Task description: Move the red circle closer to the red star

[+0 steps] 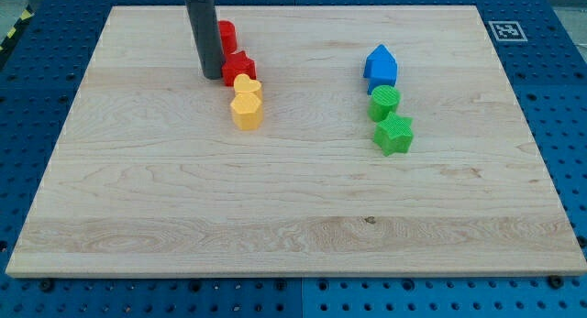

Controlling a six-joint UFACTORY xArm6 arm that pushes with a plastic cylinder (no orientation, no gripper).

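Note:
The red circle [227,33] sits near the view's top, left of centre, partly hidden behind my rod. The red star [240,67] lies just below it, a small gap apart. My tip [212,75] rests on the board just left of the red star and below-left of the red circle.
A yellow heart [247,85] and a yellow block [247,110] lie right below the red star. On the view's right stand a blue triangle, a blue cube, a green circle [385,102] and a green star [394,134]. The wooden board [293,217] sits on a blue pegboard.

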